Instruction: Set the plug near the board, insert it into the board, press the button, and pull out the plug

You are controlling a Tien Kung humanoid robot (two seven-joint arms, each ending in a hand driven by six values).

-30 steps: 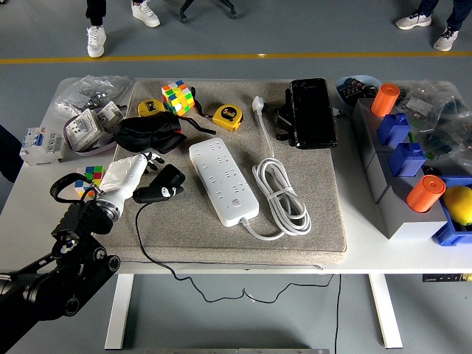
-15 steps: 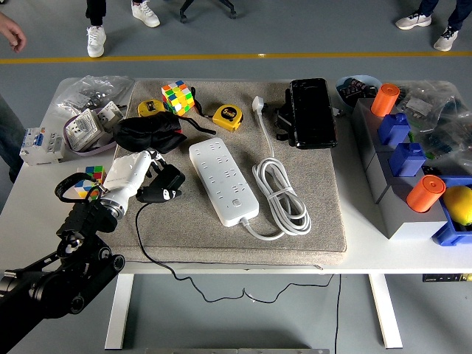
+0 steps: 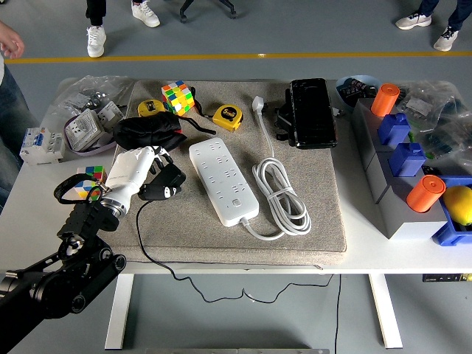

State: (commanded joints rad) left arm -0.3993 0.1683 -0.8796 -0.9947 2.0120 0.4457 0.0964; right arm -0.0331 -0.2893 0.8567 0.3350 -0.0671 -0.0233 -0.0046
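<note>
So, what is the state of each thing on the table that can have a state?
Left hand: shut on the plug.
Plug: held, not in the board.
Board: flat on the mat, sockets empty.
Board's cable: coiled beside it.
Tape measure: closed.
Cube: scrambled.

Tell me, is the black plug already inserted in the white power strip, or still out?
Out. The left hand holds the black plug above the mat, clearly apart from the white power strip.
</note>
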